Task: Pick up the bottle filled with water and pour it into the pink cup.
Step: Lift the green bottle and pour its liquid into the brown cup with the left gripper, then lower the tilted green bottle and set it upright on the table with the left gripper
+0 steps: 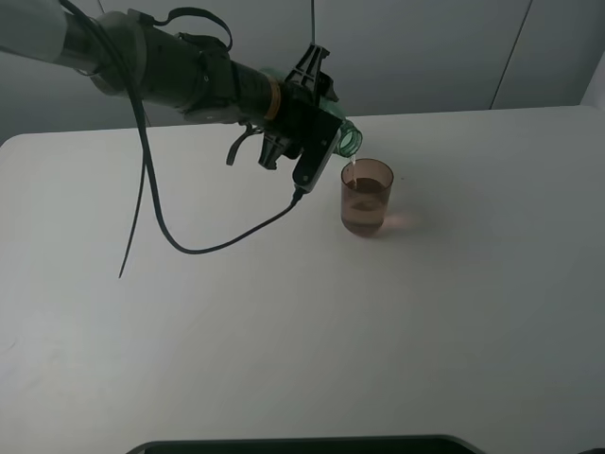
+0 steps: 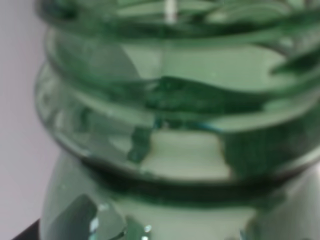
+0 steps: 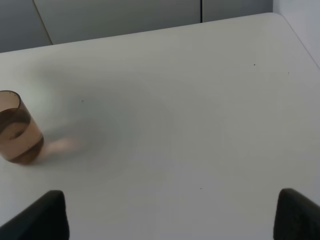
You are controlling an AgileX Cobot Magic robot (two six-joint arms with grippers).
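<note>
Left pincer (image 1: 319, 128) grips the bottle (image 1: 349, 140), tipped over the pink cup (image 1: 367, 197).
Water (image 1: 352, 170) trickles into the cup, which stands on the tabletop (image 1: 284, 331) toward its far side; right pincer (image 3: 169, 215) gapes wide.

Most of the bottle (image 1: 351, 139) is buried behind the left hand (image 1: 317, 128), only the green neck shows. Left wrist cam sits so close it's all blurry green. In the right wrist cam the pink cup (image 3: 17, 127) is clipped at the edge, and the right hand (image 3: 167, 217) is just two dark fingers (image 3: 42, 217), cut off.
</note>
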